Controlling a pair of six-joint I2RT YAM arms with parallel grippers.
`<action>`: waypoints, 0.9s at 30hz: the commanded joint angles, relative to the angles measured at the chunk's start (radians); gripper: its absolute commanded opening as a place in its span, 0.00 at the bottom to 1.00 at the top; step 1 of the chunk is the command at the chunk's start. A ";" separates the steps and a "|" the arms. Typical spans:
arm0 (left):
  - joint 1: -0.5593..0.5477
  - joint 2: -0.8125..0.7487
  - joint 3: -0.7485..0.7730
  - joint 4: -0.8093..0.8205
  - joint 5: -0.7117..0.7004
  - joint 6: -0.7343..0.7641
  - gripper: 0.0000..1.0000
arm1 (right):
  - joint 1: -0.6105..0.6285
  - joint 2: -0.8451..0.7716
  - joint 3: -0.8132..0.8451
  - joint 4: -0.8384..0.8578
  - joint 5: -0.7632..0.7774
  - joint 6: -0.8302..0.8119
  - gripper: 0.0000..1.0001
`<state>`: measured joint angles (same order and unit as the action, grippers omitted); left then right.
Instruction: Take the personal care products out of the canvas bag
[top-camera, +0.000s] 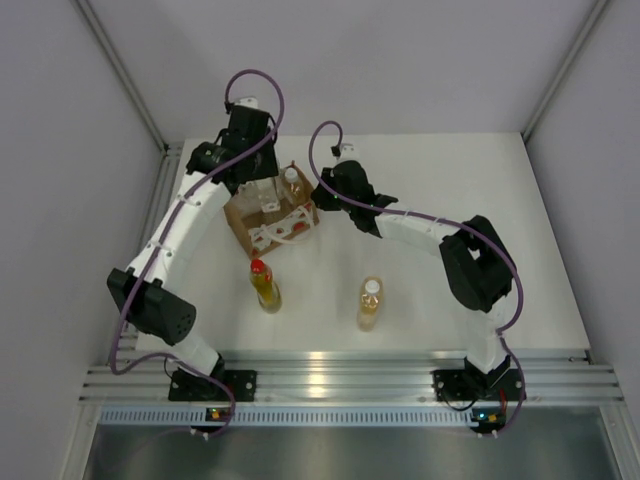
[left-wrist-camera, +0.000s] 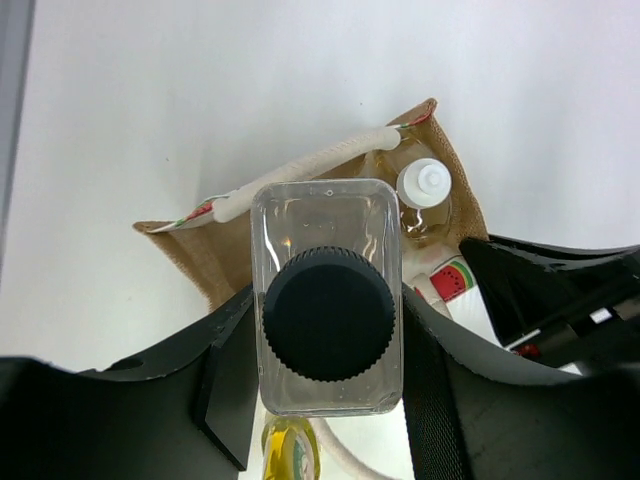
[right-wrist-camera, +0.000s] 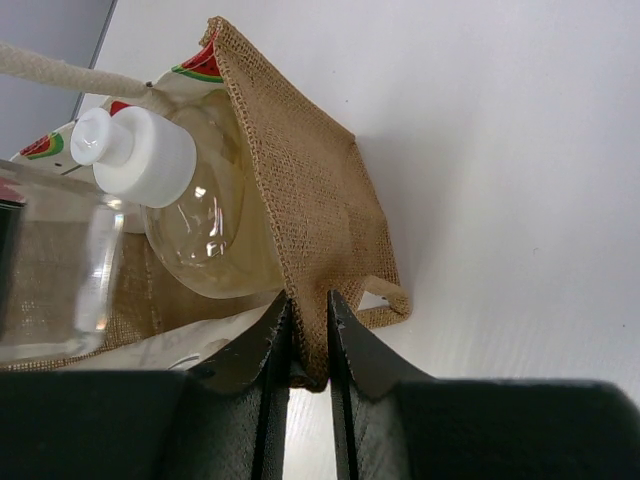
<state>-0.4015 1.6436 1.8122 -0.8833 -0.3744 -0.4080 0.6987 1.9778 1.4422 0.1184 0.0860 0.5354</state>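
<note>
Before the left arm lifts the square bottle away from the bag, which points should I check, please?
1. Left gripper shut on the squarish bottle: ok.
2. Right gripper pinching the canvas bag wall to steady it: ok.
3. Rope handle free of the bottle's way up: cannot tell; it runs close behind the bottle.
4. Room on the table beside the red-capped bottle and the standing white-capped bottle: ok.
5. Bag empty after this lift: not ok; a second white-capped bottle is inside.
</note>
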 joint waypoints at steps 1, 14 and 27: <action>0.004 -0.132 0.136 -0.025 -0.060 0.028 0.00 | 0.022 -0.007 0.032 -0.062 0.018 0.003 0.03; -0.029 -0.304 0.081 -0.055 0.368 -0.006 0.00 | 0.024 0.004 0.047 -0.077 0.023 -0.002 0.04; -0.635 -0.407 -0.215 -0.049 -0.136 -0.204 0.00 | 0.028 0.006 0.064 -0.095 0.029 -0.011 0.04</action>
<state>-0.9852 1.3201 1.6146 -1.0470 -0.2993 -0.5125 0.7055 1.9793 1.4693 0.0742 0.1032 0.5339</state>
